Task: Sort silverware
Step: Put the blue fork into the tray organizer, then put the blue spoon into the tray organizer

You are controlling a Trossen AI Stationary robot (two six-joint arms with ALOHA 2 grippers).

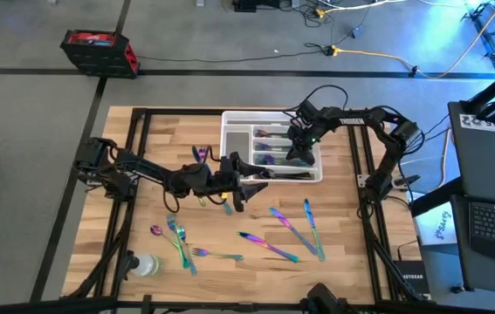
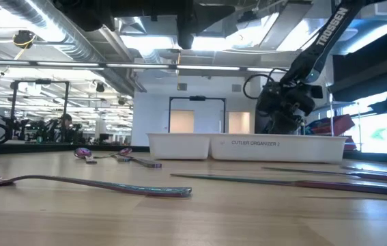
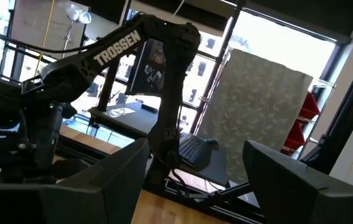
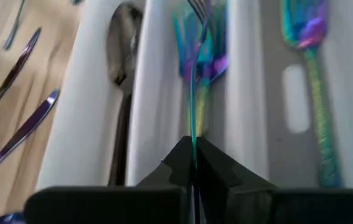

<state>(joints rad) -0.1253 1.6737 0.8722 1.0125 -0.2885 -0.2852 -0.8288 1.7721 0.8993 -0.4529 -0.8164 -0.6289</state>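
Right pincer (image 4: 194, 163) pinching fork (image 4: 194, 74) over tray (image 4: 157, 93)

My wooden table (image 1: 142, 144) carries the white tray (image 1: 230, 139) at twelve o'clock, loose silverware (image 1: 278, 246) from four to eight o'clock, more pieces (image 1: 200, 153) near its centre, and a clear bottle (image 1: 145, 265) at seven o'clock.

The right arm reaches in from the counter's right edge, elbow bent, its claw (image 4: 193, 163) pointing down with both fingers pressed together on a thin fork handle (image 4: 194, 93). The left arm stretches across mid-counter, wrist roughly level; its claw (image 3: 195, 180) appears spread wide and empty.
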